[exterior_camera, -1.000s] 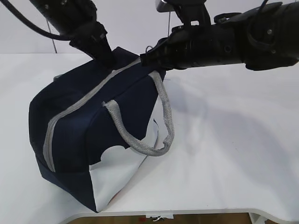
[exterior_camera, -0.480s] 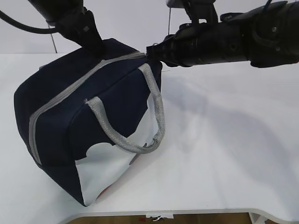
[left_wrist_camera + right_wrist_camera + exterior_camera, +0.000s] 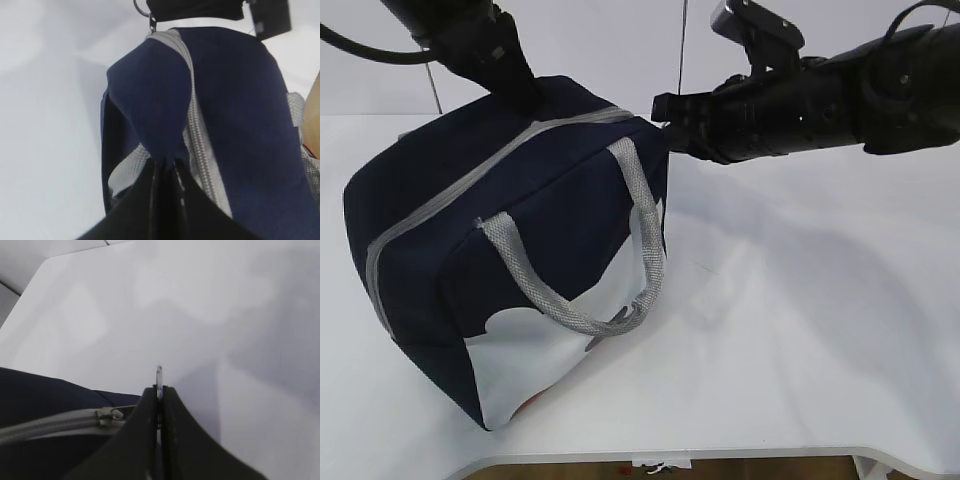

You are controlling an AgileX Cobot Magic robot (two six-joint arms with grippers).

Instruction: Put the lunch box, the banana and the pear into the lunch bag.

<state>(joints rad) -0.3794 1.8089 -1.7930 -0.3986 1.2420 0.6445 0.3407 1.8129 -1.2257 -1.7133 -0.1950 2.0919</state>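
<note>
The navy lunch bag [image 3: 520, 210] stands tilted on the white table, its grey zipper [image 3: 470, 190] running closed across the top. My left gripper [image 3: 523, 97] is shut on a fold of the bag's navy fabric at the far top edge; the left wrist view shows the pinch [image 3: 165, 161] beside the zipper [image 3: 200, 145]. My right gripper [image 3: 660, 108] is shut on the metal ring pull [image 3: 159, 376] at the zipper's right end, next to the slider [image 3: 111, 413]. The lunch box, the banana and the pear are not in view.
A grey woven handle [image 3: 560, 300] hangs down the bag's white lower panel [image 3: 550, 350]. The white table [image 3: 800, 330] stretches to the right of the bag. Its front edge [image 3: 740, 455] is close below.
The bag has shifted left and rocked more upright. My left gripper went up and left with the fabric. My right gripper moved a little right with the ring pull.
</note>
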